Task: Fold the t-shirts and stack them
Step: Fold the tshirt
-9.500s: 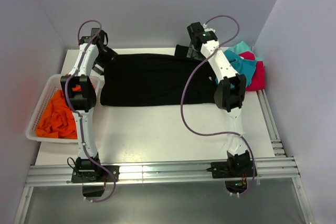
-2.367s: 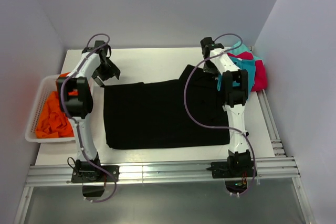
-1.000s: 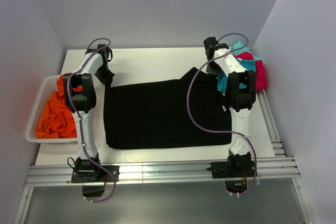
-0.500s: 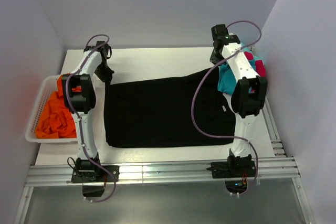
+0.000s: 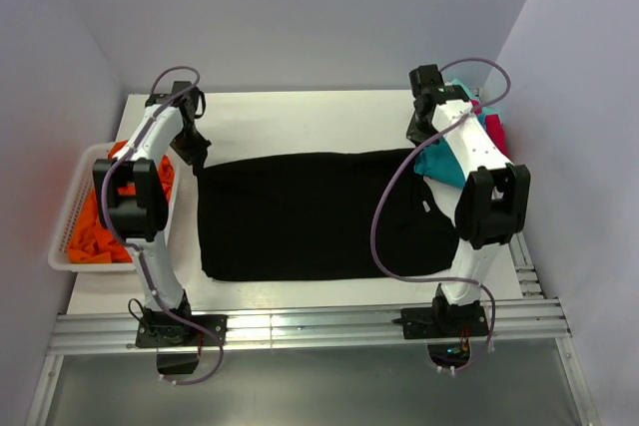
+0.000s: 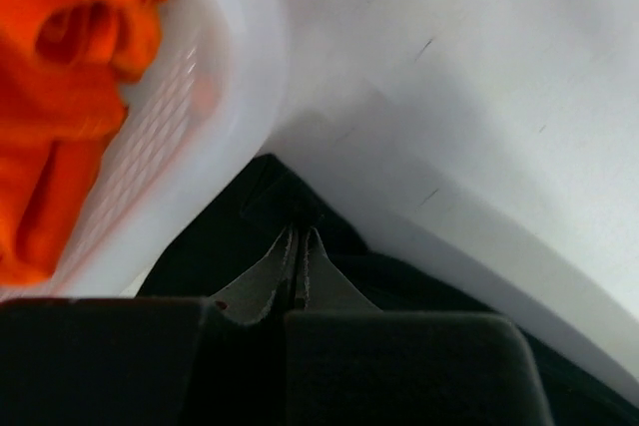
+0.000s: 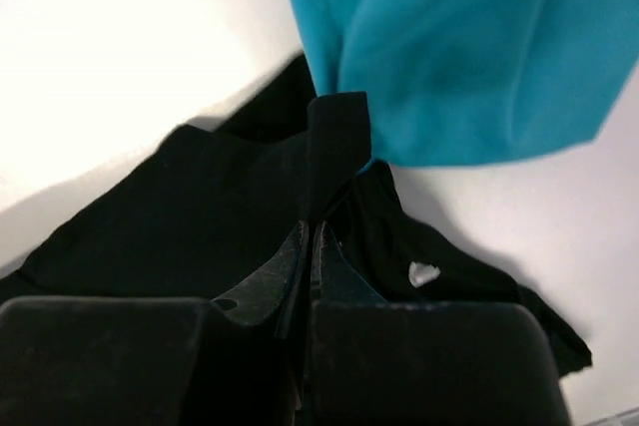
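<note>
On the tabletop (image 5: 300, 119), one black t-shirt (image 5: 310, 212)
Left pincer (image 6: 298, 251) and right pincer (image 7: 308, 241) each clamp a far corner; one teal shirt (image 5: 441, 162), one mint shirt, one pink-red shirt (image 5: 496, 135) right of it

I count one black cloth t-shirt (image 5: 300, 216), one teal cloth shirt (image 7: 459, 47), one mint cloth shirt, one pink-red cloth shirt (image 5: 497, 137), and one white plastic basket (image 6: 235, 67) holding orange cloth (image 5: 95, 231).

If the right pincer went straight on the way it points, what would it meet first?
Probably the teal cloth t-shirt, just beyond the black cloth t-shirt that the right pincer pinches; depth is unclear.
</note>
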Tool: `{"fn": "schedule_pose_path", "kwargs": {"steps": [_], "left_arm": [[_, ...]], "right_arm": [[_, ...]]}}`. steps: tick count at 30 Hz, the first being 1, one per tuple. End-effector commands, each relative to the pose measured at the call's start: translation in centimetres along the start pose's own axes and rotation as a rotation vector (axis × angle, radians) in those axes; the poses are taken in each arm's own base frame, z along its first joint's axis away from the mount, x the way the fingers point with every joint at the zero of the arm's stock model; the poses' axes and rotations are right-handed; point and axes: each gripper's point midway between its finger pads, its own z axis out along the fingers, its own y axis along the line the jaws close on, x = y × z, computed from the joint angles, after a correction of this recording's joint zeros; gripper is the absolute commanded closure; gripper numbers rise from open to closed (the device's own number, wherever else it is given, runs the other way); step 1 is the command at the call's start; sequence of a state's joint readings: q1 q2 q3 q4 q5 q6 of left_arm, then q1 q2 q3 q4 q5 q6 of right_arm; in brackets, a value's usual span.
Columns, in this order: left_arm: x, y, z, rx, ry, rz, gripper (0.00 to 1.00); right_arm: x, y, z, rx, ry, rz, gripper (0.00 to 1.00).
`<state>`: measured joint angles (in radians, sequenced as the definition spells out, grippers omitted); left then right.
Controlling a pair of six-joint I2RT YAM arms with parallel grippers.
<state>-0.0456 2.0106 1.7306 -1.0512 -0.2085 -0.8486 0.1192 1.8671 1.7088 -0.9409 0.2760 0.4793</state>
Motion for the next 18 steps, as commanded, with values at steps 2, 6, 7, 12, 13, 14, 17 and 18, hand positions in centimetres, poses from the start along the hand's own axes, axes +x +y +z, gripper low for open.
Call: {"fn": "schedule_pose_path", "kwargs": {"steps": [2, 6, 7, 12, 13, 14, 17, 18], "left_arm": [[0.4, 1.6, -2.6, 0.01, -0.063, -0.007, 1.0], [2.7, 4.1, -3.1, 0.0, -0.062, 0.004, 1.0], [3.1, 4.6, -3.2, -0.002, -0.062, 0.003, 1.0], [7.7, 8.1, -3.2, -0.013, -0.035, 0.004, 1.0], [8.4, 8.4, -3.3, -0.011, -0.034, 0.005, 1.0], [9.0, 8.8, -3.7, -0.001, -0.039, 0.001, 0.95], [11.7, 9.9, -3.5, 0.004, -0.02, 0.015, 0.29], [12.6, 10.3, -3.2, -0.003, -0.011, 0.024, 0.09]], "right_arm": [[0.3, -2.1, -3.4, -0.005, -0.051, 0.047, 1.0], [4.3, -4.0, -4.0, -0.008, 0.012, 0.067, 1.0], [4.9, -4.4, -4.7, -0.015, 0.007, 0.083, 1.0], [12.4, -7.6, -4.0, 0.044, 0.134, 0.118, 1.0], [13.1, -8.2, -4.3, 0.05, 0.125, 0.137, 1.0], [14.1, -8.8, -4.1, 0.068, 0.134, 0.139, 1.0], [16.8, -10.8, -3.3, 0.141, 0.174, 0.137, 0.83], [17.5, -11.2, -3.0, 0.163, 0.188, 0.134, 0.44]]}}
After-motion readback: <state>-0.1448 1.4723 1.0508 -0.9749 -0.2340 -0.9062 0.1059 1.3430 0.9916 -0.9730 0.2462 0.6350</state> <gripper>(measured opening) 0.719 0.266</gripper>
